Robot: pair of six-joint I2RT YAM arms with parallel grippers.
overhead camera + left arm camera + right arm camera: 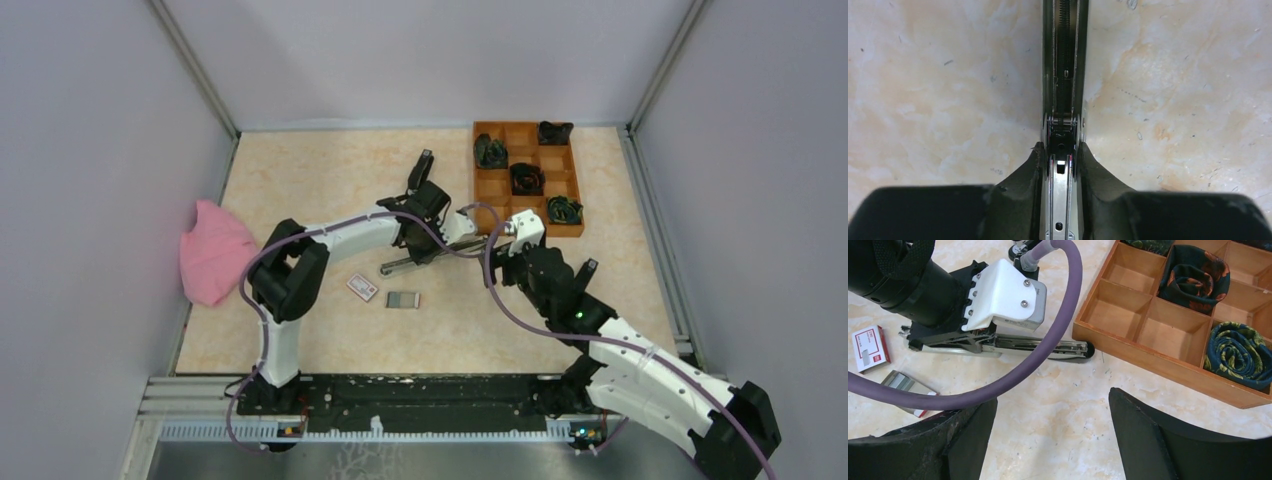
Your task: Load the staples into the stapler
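Observation:
The stapler (405, 264) lies on the table with its magazine swung open, so the long metal channel with its spring (1064, 75) shows. My left gripper (1062, 147) comes down on it from above and is shut on the silvery rail, one finger (1025, 175) pressed against each side. The staples, a flat grey block (402, 299), lie just in front of the stapler, beside their white-and-red box (362, 288). The right wrist view shows the stapler (1038, 346), the box (870, 347) and the block (908, 385). My right gripper (1053, 395) hovers open over bare table right of the stapler, holding nothing.
A wooden compartment tray (478, 190) at the back right holds several rolled dark cloths (1193, 277); its near wall (1148, 362) is close to the right gripper. A pink cloth (213, 250) lies at the left edge. A purple cable (1013, 375) loops across the right wrist view.

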